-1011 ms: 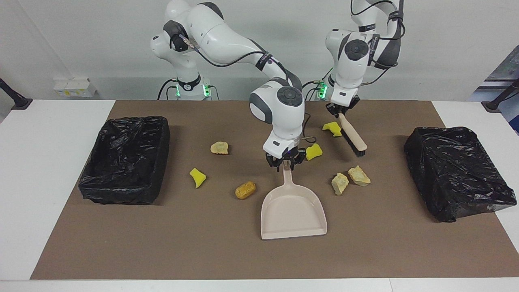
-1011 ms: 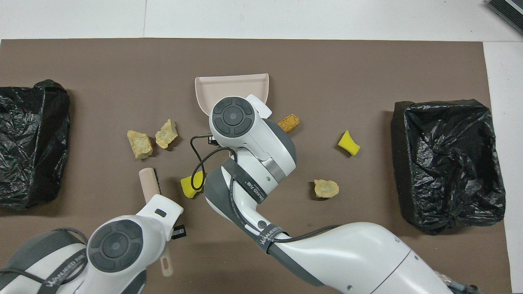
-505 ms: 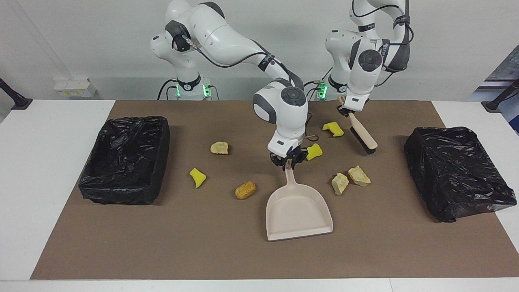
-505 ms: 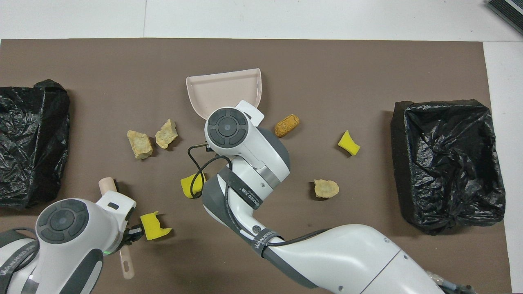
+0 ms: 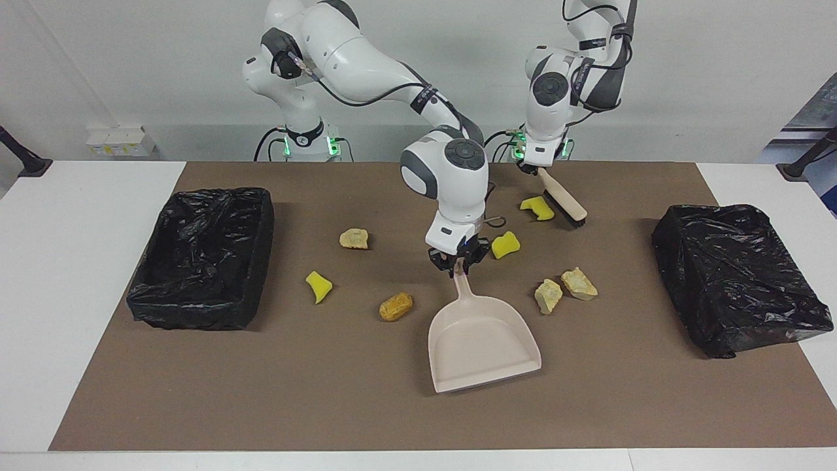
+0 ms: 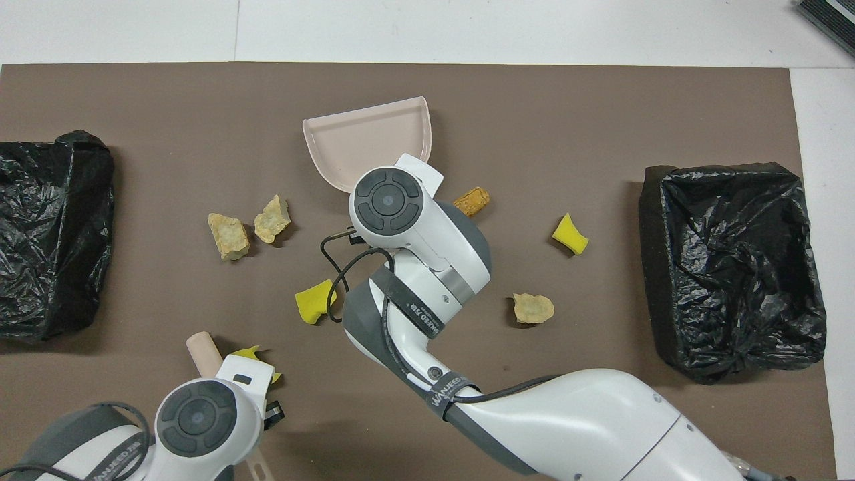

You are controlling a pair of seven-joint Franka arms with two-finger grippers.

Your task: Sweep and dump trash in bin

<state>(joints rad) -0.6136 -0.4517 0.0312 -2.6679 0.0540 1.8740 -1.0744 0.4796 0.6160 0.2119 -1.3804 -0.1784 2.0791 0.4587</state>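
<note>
Found the trash loose on the surface: seven scraps between two black-lined bins, none in the dustpan. Noted the orange-brown lump lying with its long axis along the surface's length. Observed the right claw clenched on the dustpan handle, mouth facing away from the robots, and the left claw grasping the brush. Recommend pressing the lip flat and turning the mouth toward nearby scraps before sweeping.

Both arms are glossy white with dark grey joint bands and round grey end caps above the fingers. Black cables loop along the links, held by black straps with white lettering. Green lights glow at the bases.
</note>
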